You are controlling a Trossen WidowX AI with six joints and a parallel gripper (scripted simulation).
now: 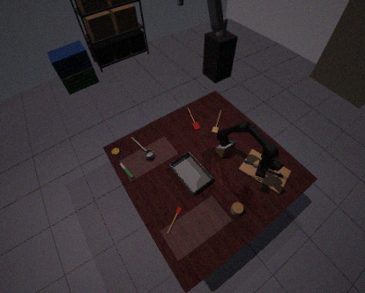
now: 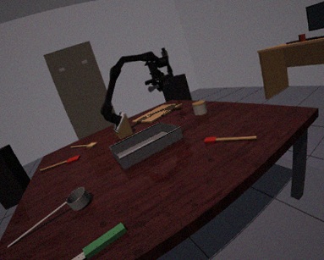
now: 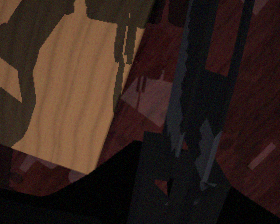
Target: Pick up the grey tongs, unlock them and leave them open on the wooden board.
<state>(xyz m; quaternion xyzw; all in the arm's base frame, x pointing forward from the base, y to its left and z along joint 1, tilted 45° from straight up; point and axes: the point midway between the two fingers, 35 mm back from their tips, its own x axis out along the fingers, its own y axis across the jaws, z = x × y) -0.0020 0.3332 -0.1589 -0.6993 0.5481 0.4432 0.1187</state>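
The grey tongs (image 3: 190, 91) hang in the gripper (image 2: 155, 84), whose jaws are clamped on them; in the wrist view they run as a long dark strip away from the camera, above the wooden board (image 1: 252, 160). They look stiff, thin and light, probably smooth metal that could slip or swivel between the pads, so a hold near the middle of the arms, clear of the hinge, seems safest. From above, the arm (image 1: 260, 146) reaches over the board's middle. The roasting tin (image 1: 192, 172) stands well apart from the board, toward the table's middle, with nothing across it
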